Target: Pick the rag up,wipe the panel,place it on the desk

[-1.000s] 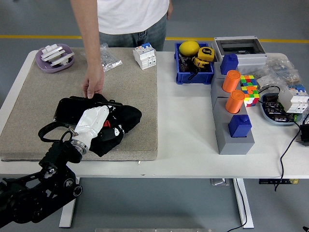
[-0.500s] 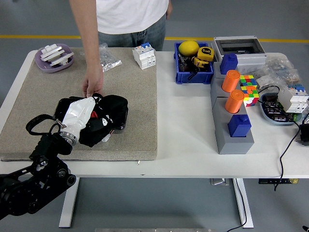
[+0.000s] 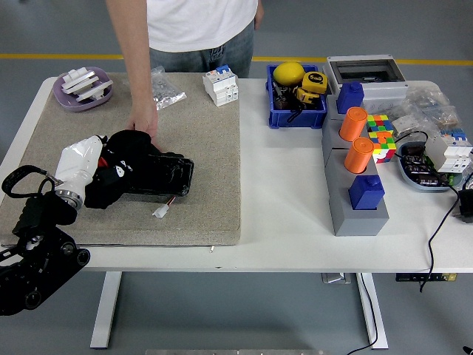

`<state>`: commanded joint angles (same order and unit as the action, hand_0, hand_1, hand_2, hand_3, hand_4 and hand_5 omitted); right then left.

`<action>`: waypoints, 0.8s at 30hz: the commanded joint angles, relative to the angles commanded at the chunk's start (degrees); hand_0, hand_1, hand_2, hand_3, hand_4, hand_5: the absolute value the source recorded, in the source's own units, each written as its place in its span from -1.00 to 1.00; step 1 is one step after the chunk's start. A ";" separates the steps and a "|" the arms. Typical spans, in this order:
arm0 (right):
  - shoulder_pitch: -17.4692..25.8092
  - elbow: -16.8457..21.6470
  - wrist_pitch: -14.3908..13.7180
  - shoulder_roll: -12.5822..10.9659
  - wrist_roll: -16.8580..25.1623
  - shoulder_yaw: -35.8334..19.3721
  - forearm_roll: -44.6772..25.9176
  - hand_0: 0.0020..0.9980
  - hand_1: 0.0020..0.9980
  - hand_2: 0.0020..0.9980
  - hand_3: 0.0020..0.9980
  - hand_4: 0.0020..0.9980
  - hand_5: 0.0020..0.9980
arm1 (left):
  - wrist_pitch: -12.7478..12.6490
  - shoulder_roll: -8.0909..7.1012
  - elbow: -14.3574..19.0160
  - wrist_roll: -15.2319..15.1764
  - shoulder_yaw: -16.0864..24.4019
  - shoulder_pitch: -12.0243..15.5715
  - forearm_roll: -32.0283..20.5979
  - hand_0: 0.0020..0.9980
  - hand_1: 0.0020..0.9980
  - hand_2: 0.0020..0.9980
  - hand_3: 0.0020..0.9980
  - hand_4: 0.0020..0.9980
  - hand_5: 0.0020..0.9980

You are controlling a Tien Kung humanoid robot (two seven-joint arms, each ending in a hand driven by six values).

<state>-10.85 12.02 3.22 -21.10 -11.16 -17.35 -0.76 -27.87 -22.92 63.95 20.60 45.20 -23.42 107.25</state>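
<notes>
A black rag is bunched over the left end of a black panel that lies on the beige mat. My left hand, white with a black arm behind it, presses on the rag with its fingers curled into the cloth. The panel's right half shows bare, with a small white connector on a wire below it. A person's hand rests on the panel's far edge. My right hand is out of sight.
A purple dish with white parts sits at the mat's back left, a plastic bag and a white breaker to its right. A blue bin, grey block with orange and blue pegs and cube stand right.
My left hand has dragged the rag leftward across the panel, from its right part to its left end, uncovering the right half. The person's hand stays on the far edge.
</notes>
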 joint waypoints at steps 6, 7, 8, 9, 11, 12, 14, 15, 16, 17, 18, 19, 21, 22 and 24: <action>0.03 0.02 0.07 -0.02 -0.04 0.00 0.00 0.41 0.16 0.30 0.29 1.00 0.16 | -0.27 -0.48 -2.08 -0.13 1.66 0.38 -0.08 -0.38 -0.66 -0.04 -0.09 -0.25 -1.00; 0.04 0.01 0.08 -0.01 -0.04 0.00 -0.02 0.41 0.16 0.30 0.29 1.00 0.16 | -0.36 -0.51 -2.26 -0.11 1.84 0.43 -0.03 -0.38 -0.66 -0.04 -0.09 -0.25 -1.00; 0.05 0.02 0.09 0.00 -0.04 0.02 -0.04 0.41 0.16 0.30 0.29 1.00 0.16 | -0.46 -0.52 -2.40 -0.05 2.03 0.47 0.17 -0.38 -0.66 -0.04 -0.09 -0.25 -1.00; 0.07 0.03 0.11 0.00 -0.03 0.07 -0.07 0.42 0.16 0.30 0.29 1.00 0.16 | -0.55 -0.52 -2.54 0.07 2.21 0.48 0.43 -0.39 -0.66 -0.04 -0.09 -0.26 -1.00; 0.07 0.03 0.13 0.01 -0.05 0.03 -0.02 0.42 0.16 0.30 0.29 1.00 0.16 | -0.70 -0.60 -2.71 0.16 2.79 0.55 0.47 -0.39 -0.66 -0.04 -0.09 -0.26 -1.00; 0.04 0.03 0.15 0.01 -0.06 0.04 0.00 0.42 0.16 0.30 0.29 1.00 0.16 | -0.73 -0.64 -2.74 0.21 2.99 0.57 0.52 -0.39 -0.66 -0.04 -0.09 -0.26 -1.00; -0.02 0.04 0.17 -0.01 -0.01 0.19 -0.16 0.42 0.16 0.30 0.29 1.00 0.16 | -1.02 -0.75 -2.82 0.23 3.45 0.61 0.65 -0.39 -0.66 -0.04 -0.09 -0.26 -1.00; -0.03 0.05 0.18 -0.01 0.03 0.28 -0.24 0.41 0.16 0.30 0.29 1.00 0.16 | -1.06 -0.79 -2.90 0.30 3.61 0.61 0.88 -0.39 -0.66 -0.05 -0.10 -0.29 -1.00; -0.05 0.06 0.20 0.00 0.03 0.30 -0.28 0.41 0.16 0.30 0.29 1.00 0.16 | -1.20 -0.89 -3.00 0.31 3.78 0.61 0.90 -0.39 -0.66 -0.05 -0.10 -0.29 -1.00; -0.05 0.07 0.22 0.00 0.09 0.41 -0.42 0.41 0.16 0.30 0.29 1.00 0.16 | -1.33 -0.97 -3.15 0.33 3.97 0.61 1.03 -0.39 -0.66 -0.05 -0.10 -0.29 -1.00; -0.06 0.07 0.22 0.01 0.11 0.44 -0.47 0.41 0.16 0.30 0.29 1.00 0.16 | -1.35 -1.03 -3.26 0.35 4.11 0.60 1.08 -0.39 -0.66 -0.05 -0.10 -0.29 -1.00; -0.06 0.06 0.23 0.03 0.08 0.37 -0.42 0.41 0.16 0.30 0.29 1.00 0.16 | -1.33 -1.11 -3.39 0.37 4.24 0.59 0.97 -0.39 -0.66 -0.05 -0.10 -0.29 -1.00; -0.05 0.08 0.27 0.04 0.08 0.39 -0.41 0.41 0.16 0.30 0.30 1.00 0.16 | -1.47 -1.16 -3.75 0.40 4.63 0.60 1.10 -0.39 -0.66 -0.06 -0.11 -0.32 -1.00; -0.05 0.10 0.29 0.04 0.11 0.47 -0.52 0.41 0.16 0.30 0.30 1.00 0.16 | -1.46 -1.18 -3.84 0.39 4.83 0.62 1.02 -0.39 -0.66 -0.06 -0.11 -0.32 -1.00; -0.05 0.09 0.29 0.02 0.08 0.39 -0.42 0.41 0.16 0.30 0.30 1.00 0.16 | -1.59 -1.15 -4.27 0.33 4.94 0.52 0.90 -0.39 -0.66 -0.06 -0.11 -0.32 -1.00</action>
<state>-10.91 12.11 3.51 -21.08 -11.08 -16.96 -1.18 -29.46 -24.07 59.68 20.93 50.14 -22.90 108.15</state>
